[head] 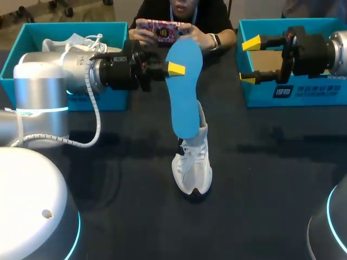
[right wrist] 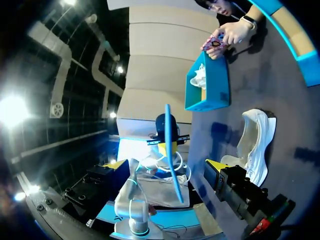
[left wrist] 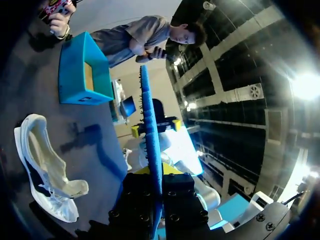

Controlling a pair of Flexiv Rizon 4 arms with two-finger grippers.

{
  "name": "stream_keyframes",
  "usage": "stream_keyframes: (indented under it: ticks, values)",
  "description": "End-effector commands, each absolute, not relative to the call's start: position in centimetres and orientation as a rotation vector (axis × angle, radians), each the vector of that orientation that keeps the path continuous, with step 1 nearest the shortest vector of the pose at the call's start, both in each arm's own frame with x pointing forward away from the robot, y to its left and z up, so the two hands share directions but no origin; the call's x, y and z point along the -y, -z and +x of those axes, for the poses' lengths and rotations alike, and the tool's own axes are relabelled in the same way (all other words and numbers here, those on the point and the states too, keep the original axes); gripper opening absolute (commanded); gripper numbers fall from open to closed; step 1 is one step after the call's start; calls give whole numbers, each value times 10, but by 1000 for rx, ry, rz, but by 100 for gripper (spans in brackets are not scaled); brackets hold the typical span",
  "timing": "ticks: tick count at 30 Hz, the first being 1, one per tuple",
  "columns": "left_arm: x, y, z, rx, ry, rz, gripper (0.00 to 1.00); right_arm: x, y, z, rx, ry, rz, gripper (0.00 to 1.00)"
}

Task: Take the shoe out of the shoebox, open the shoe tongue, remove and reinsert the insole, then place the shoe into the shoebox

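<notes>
My left gripper (head: 174, 69) is shut on the edge of a blue insole (head: 184, 86), which hangs upright in the air over the table's middle. In the left wrist view the insole (left wrist: 150, 130) rises edge-on from between the fingers. Below it a white shoe (head: 192, 165) lies on the dark table, toe toward the near edge, its opening (left wrist: 42, 165) spread wide. My right gripper (head: 249, 60) stands open and empty above the right blue shoebox (head: 303, 92). From the right wrist view the insole (right wrist: 172, 155) and shoe (right wrist: 257, 142) lie ahead of the open fingers.
A second blue shoebox (head: 21, 49) at the back left holds another white shoe (head: 76, 43). A person at the far edge holds a phone (head: 162, 30) between the two boxes. Dark bare table surrounds the shoe.
</notes>
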State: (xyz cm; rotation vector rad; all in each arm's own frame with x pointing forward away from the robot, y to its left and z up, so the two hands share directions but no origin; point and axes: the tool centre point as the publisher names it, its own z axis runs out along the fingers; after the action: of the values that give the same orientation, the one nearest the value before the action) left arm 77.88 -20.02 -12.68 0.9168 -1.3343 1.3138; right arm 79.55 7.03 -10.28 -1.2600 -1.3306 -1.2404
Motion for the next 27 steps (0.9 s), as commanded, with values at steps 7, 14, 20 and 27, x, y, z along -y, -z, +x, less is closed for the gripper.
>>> stream_keyframes:
  ticks: [7, 14, 20, 27]
  values:
    - [208, 156, 787, 1312, -1270, 955, 0, -72, 103, 796, 1330, 1243, -1261, 100]
    - [211, 158, 790, 1312, -1236, 977, 0, -72, 103, 796, 1330, 1243, -1261, 100]
    - [213, 154, 792, 1304, -1230, 995, 0, -88, 105, 790, 1443, 1244, -1389, 100]
    - [213, 154, 792, 1304, -1230, 995, 0, -100, 98, 787, 1565, 1196, -1513, 100]
